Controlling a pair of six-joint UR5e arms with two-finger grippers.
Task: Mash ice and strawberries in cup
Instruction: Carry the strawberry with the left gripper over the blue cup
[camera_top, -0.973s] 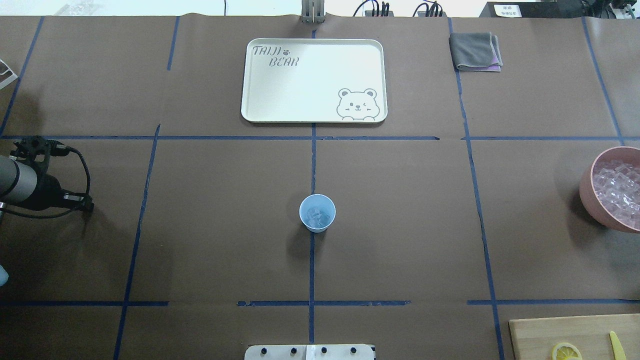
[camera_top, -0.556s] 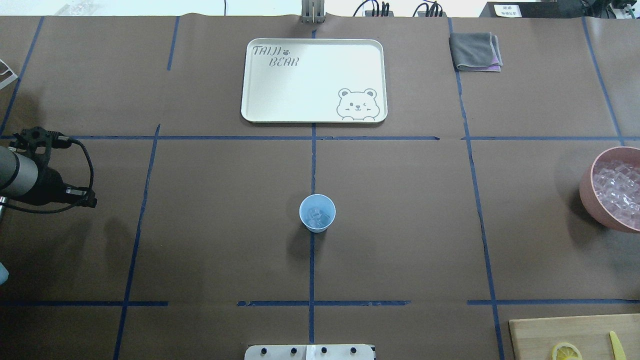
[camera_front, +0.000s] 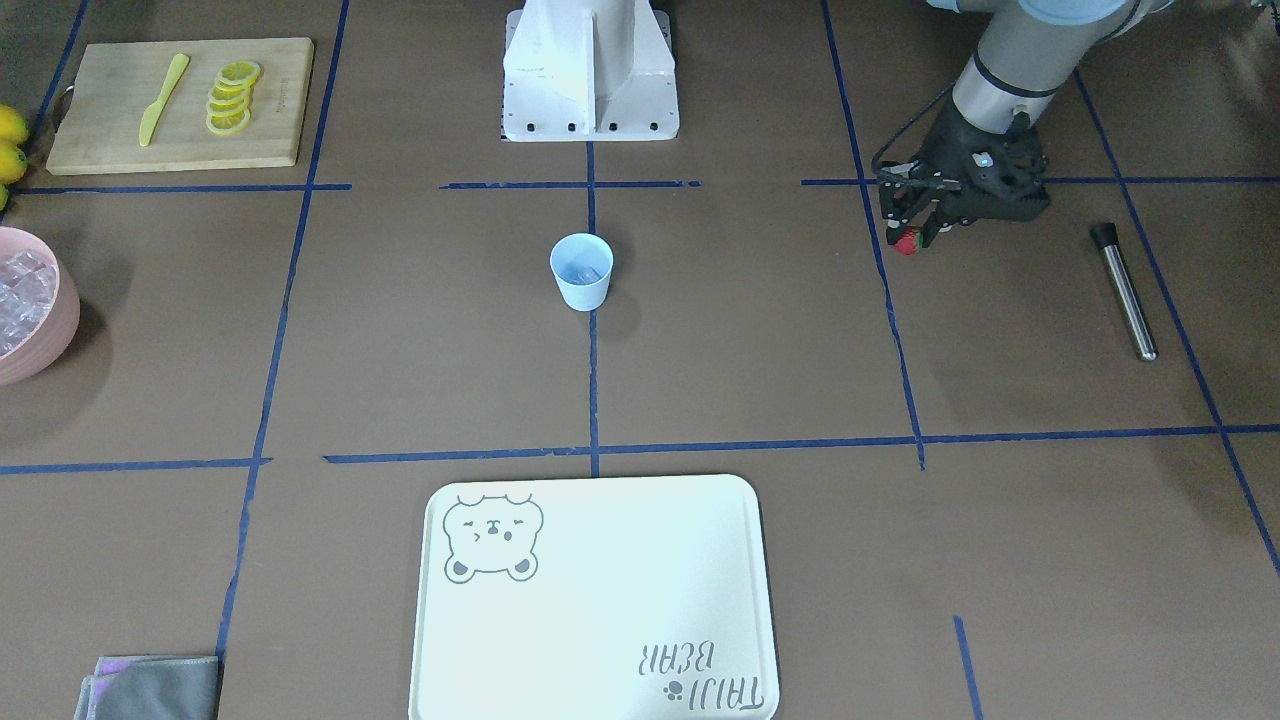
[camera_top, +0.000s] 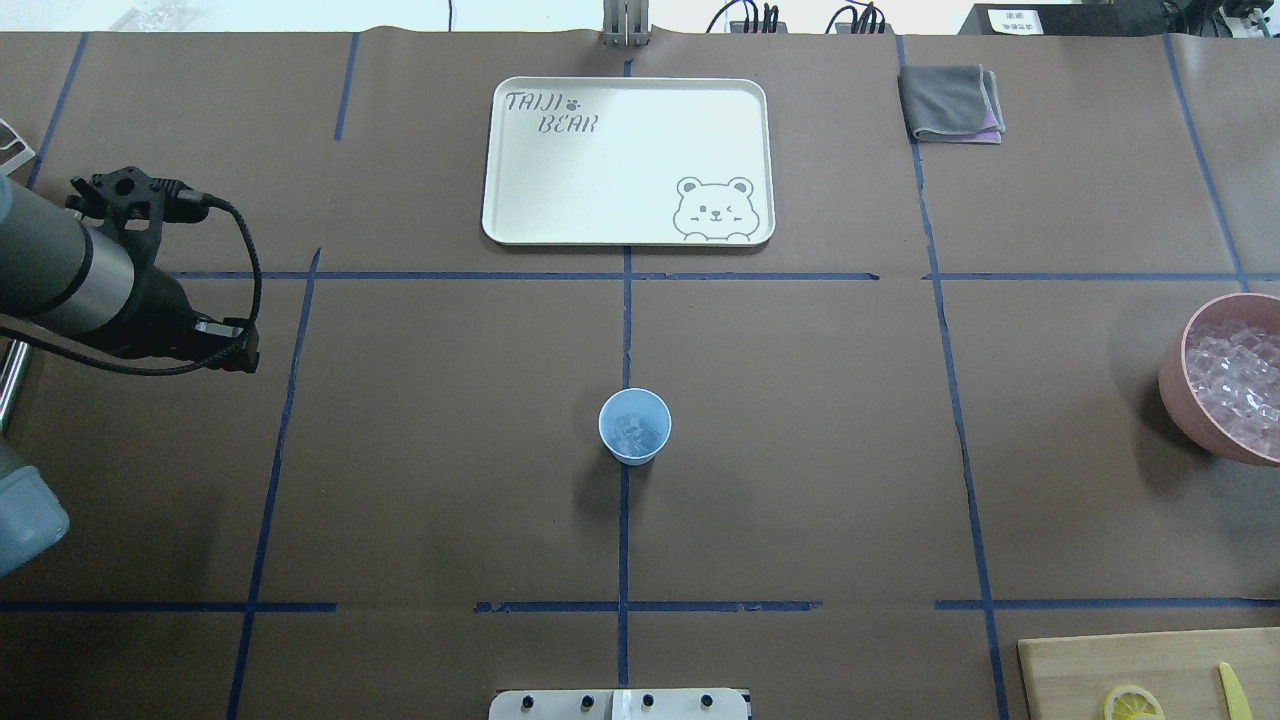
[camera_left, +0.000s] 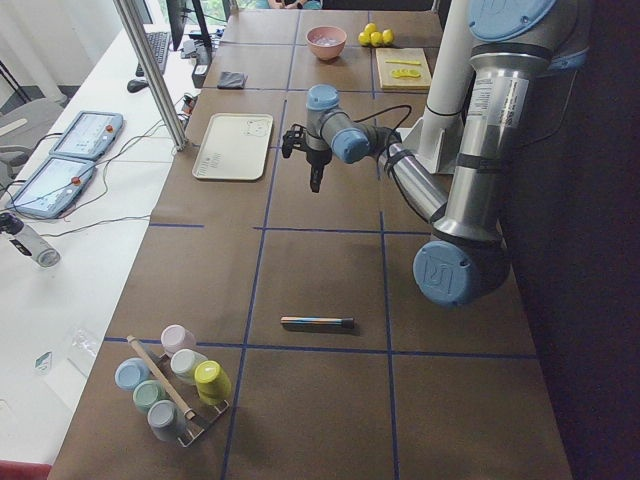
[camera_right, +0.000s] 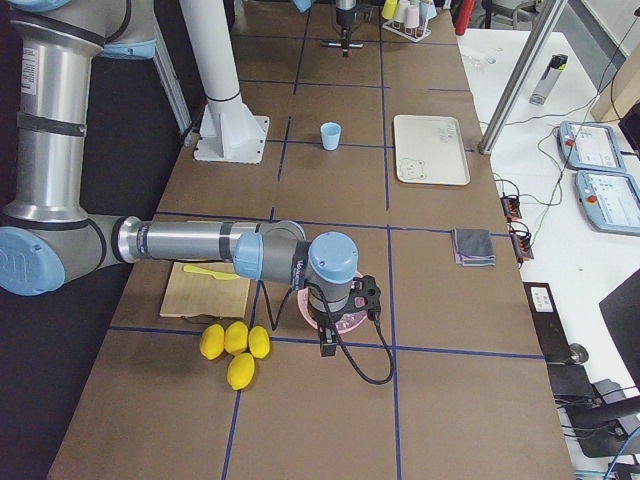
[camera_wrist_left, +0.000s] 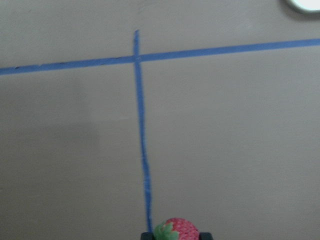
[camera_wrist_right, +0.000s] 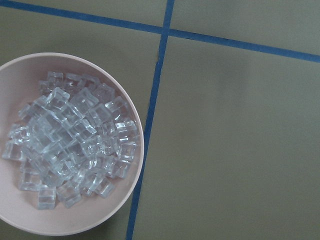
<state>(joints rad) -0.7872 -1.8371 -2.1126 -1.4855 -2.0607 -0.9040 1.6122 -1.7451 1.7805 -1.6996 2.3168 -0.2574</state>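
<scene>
The light blue cup (camera_top: 634, 427) stands at the table's middle with a few ice cubes (camera_top: 638, 431) in it; it also shows in the front view (camera_front: 581, 272). My left gripper (camera_front: 912, 238) is shut on a small red strawberry (camera_front: 907, 243) and holds it above the table, well to the cup's left side. The strawberry (camera_wrist_left: 176, 230) shows between the fingertips in the left wrist view. My right gripper (camera_right: 326, 346) hangs over the pink bowl; I cannot tell if it is open or shut.
The pink bowl (camera_top: 1172, 385) full of ice cubes (camera_wrist_right: 70, 145) sits at the right edge. A metal rod (camera_front: 1124, 290) lies beyond my left arm. A white tray (camera_top: 628, 160), a grey cloth (camera_top: 950, 102) and a cutting board (camera_front: 180, 120) with lemon slices are on the table.
My left arm has come further into the overhead view, moving toward the far side and toward the table's middle. The cup has not moved.
</scene>
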